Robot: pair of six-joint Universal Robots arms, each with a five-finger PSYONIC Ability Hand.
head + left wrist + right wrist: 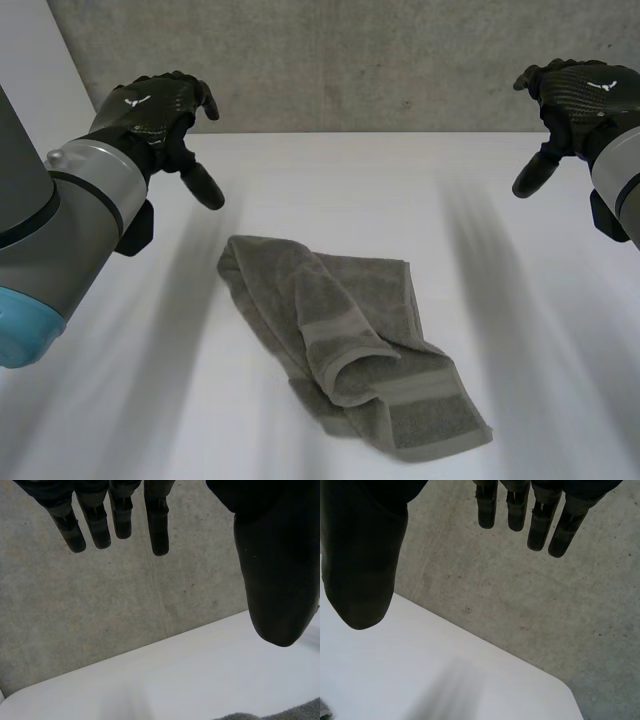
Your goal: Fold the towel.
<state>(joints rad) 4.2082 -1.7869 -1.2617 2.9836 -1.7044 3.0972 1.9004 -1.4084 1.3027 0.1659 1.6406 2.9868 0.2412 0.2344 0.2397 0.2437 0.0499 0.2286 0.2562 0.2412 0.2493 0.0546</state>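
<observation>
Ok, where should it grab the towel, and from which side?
Probably the towel's two far corners: left hand on the one nearest it, right hand on the other, coming down from the far side. That edge lies flat and exposed; the near half is bunched and folded over itself.

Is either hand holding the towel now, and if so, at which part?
Nothing is held. The left hand and the right hand are both open and clear of the towel, which lies crumpled on the table.
</observation>
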